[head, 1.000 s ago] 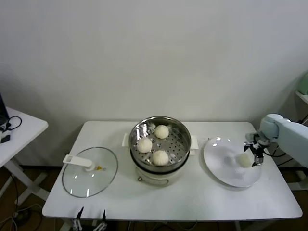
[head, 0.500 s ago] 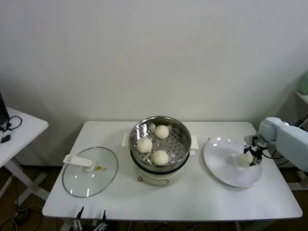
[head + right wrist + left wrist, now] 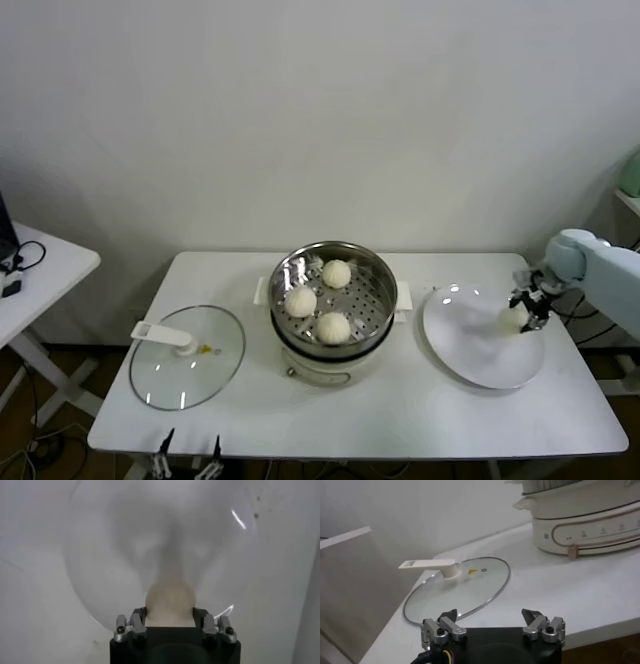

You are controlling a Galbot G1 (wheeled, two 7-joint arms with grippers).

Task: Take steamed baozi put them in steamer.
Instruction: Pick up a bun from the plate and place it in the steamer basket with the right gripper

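Three cream-white baozi lie on the perforated floor of the shiny steel steamer, which sits on its cream cooker base at the table's middle. A fourth baozi is held just above the white plate at the table's right, with my right gripper shut on its two sides. My left gripper hangs open and empty at the table's front left edge, near the lid.
A glass lid with a white handle lies flat on the table left of the steamer. The cooker base stands beyond it. A second white table stands at the far left.
My right gripper has shut on the baozi on the plate and lifted it a little, up and toward the plate's far right rim. The left arm has stayed still.
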